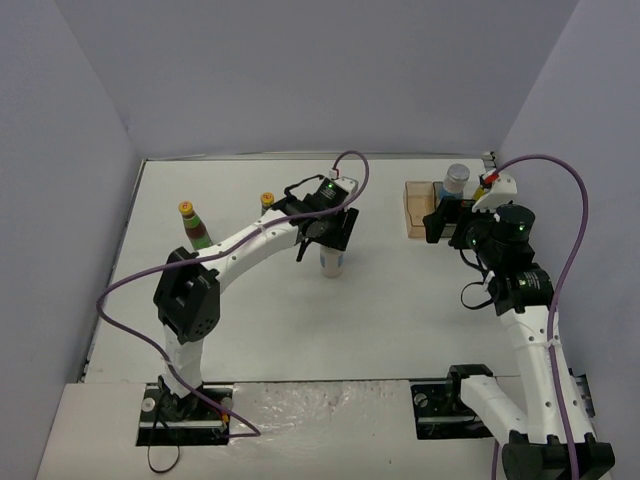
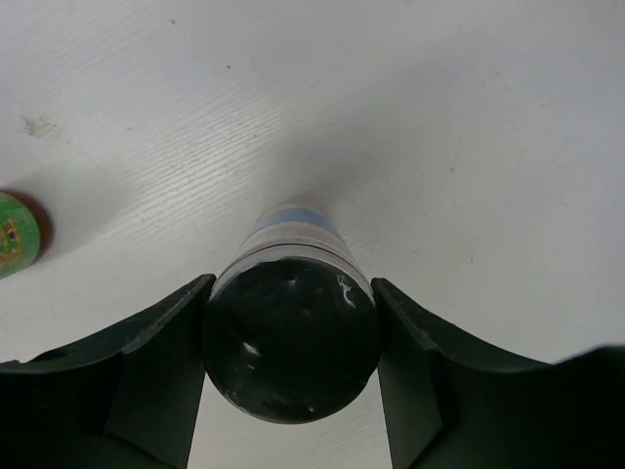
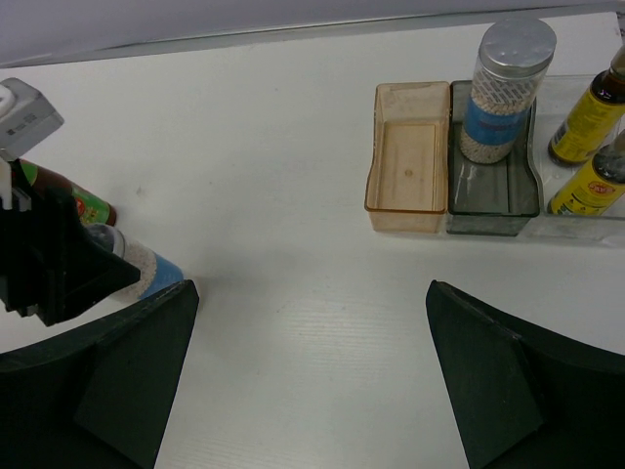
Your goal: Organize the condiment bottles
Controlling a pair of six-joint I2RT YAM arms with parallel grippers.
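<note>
the cylinder (image 2: 290,313) has a blue band, the tray (image 3: 406,221) is orange and grey, the bottle (image 3: 586,119) yellow-labelled.

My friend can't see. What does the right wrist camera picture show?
A silver-topped jar stands in the grey tray compartment, beside an empty orange compartment and two yellow-labelled bottles. The right gripper is open near us; at left, the left gripper holds a second jar.

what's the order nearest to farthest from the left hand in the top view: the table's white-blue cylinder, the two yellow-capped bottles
1. white-blue cylinder, gripped in the left hand, mid-table.
2. inner yellow-capped bottle, just left, behind the arm.
3. outer yellow-capped bottle, far left.
</note>
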